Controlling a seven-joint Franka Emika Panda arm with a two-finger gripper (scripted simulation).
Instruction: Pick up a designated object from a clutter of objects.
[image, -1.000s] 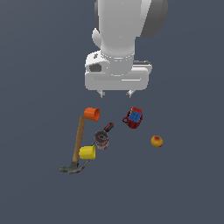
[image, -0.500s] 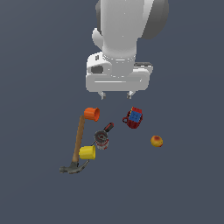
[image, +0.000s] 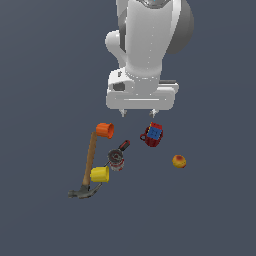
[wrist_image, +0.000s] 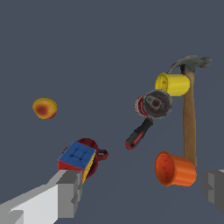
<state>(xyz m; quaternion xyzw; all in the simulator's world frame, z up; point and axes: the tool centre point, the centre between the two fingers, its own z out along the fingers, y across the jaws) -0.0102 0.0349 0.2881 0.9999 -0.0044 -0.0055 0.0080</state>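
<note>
Nothing has visibly shifted; wide-open gripper (image: 138, 113) hovers, approaching, and must descend squarely over the blue cube (image: 154, 133).

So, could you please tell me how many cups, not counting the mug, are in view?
2. The orange cup lies on its side by the tip of the hammer handle; the yellow cup lies near the hammer's head, beside the red-grey tool. No other cup shows.
</note>
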